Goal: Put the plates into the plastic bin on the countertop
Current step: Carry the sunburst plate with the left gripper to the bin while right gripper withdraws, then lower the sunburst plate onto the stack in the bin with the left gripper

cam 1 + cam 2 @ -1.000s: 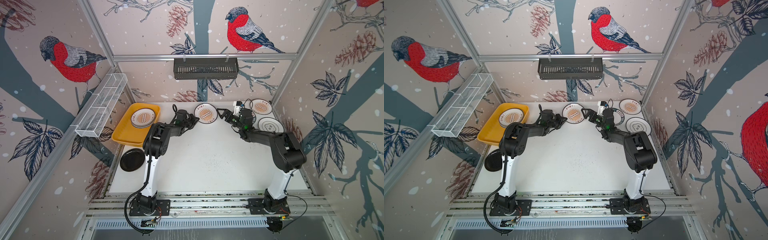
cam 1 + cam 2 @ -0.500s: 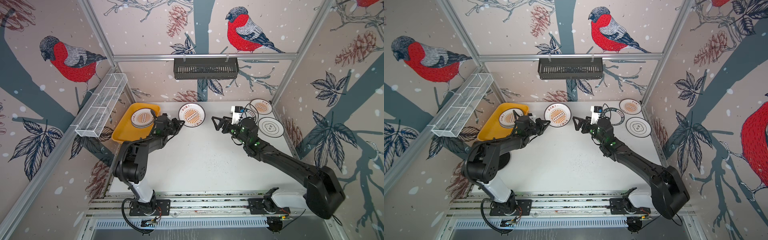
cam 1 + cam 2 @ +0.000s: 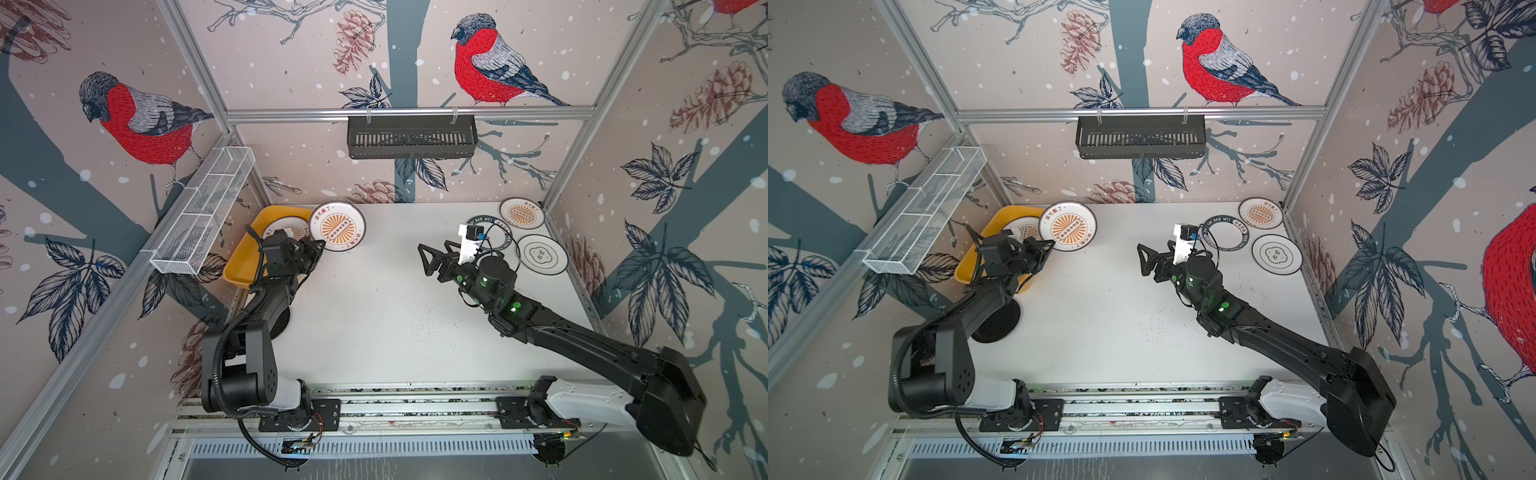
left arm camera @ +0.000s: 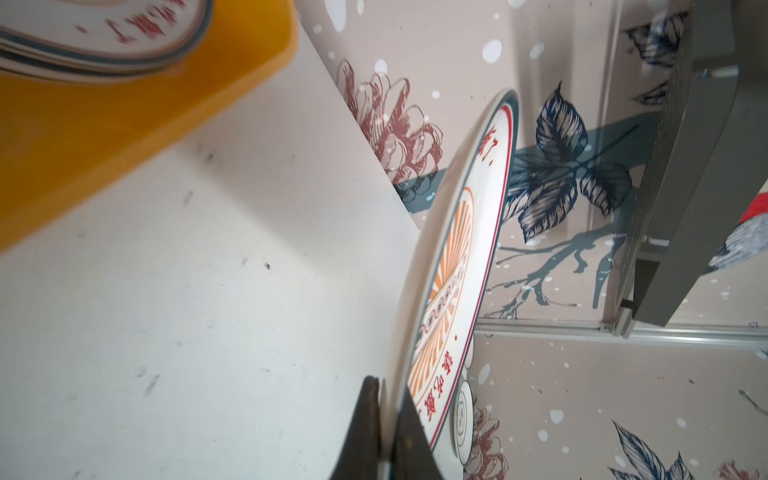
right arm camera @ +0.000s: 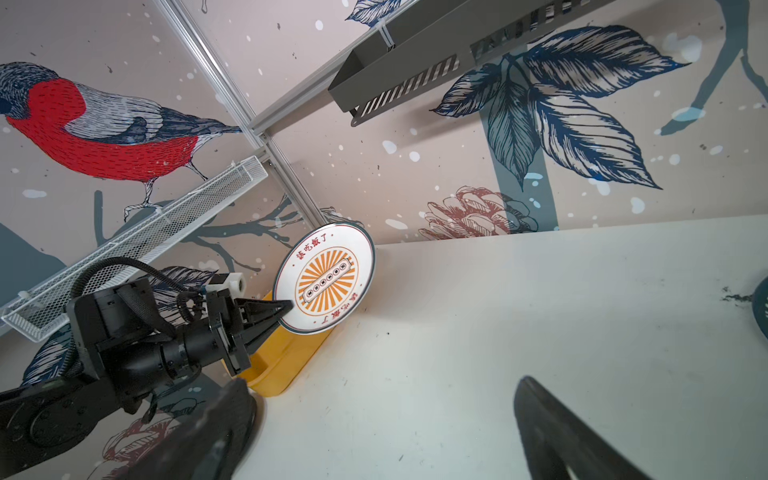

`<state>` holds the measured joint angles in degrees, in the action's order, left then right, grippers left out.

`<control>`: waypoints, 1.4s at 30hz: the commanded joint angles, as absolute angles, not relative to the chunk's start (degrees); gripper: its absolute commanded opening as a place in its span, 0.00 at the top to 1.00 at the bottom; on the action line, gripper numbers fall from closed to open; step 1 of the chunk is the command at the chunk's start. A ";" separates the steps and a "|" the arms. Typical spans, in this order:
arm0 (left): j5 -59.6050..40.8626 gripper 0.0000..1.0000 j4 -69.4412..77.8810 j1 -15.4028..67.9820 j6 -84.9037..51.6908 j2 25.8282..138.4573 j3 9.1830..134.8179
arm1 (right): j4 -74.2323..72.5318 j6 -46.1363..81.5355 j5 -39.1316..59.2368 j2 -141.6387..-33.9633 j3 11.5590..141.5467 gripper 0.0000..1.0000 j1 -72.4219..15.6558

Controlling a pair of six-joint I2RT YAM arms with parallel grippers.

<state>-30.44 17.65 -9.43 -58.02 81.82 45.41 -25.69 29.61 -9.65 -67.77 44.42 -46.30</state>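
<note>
**Plate transfer, stock at this moment (12 o'clock = back wall, as seen in both top views)**

1. Left gripper [image 3: 315,250]: jaws pinched narrow on the rim of 1 held plate [image 3: 337,227] with a sunburst pattern. The plate was carried steeply tilted, its face turned up and toward 3 o'clock, clear of the countertop [image 3: 374,316]. An edge pinch suits so flat a saucer, and the tilt would likely let it slide onto the pile. It was at 10 o'clock, just beside the bin's 3 o'clock wall. In the left wrist view it was not yet over the bin.

2. Plastic bin [image 3: 240,269]: at the 10 o'clock corner, holding stacked plates [image 3: 286,227]. Their count was not readable.

3. Right gripper [image 3: 424,259]: jaws spread wide and empty, hovering toward 1 o'clock with fingertips pointing to 9 o'clock. It was probably waiting clear of the left arm's path.

4. 3 plates lay flat at 1 to 2 o'clock, close together on the right arm's side:
   - sunburst plate [image 3: 521,212]
   - lettered-ring plate [image 3: 494,227], partly hidden by the right wrist
   - emblem plate [image 3: 542,254]

5. Black plate [image 3: 996,326]: at the 8 o'clock edge, partly beneath the left arm.

Outstanding, as judged: the held plate plus 4 more.
</note>
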 commanded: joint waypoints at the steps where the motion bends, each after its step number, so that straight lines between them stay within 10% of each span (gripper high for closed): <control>1: -32.75 1.00 18.10 -13.50 -56.77 80.71 45.18 | -27.69 27.83 -12.99 -67.27 43.96 0.00 -47.31; 20: -38.53 1.00 24.59 -31.31 -60.80 92.66 47.89 | -29.45 22.42 -4.52 -67.76 44.24 0.00 -47.81; 42: -36.86 1.00 23.30 -30.94 -60.35 112.60 63.48 | -32.26 22.83 -0.39 -82.18 54.49 0.01 -49.00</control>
<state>-36.99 21.21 -31.24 -60.60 111.94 62.43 -30.46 22.57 0.36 -82.04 53.89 -48.90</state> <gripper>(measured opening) 0.079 0.995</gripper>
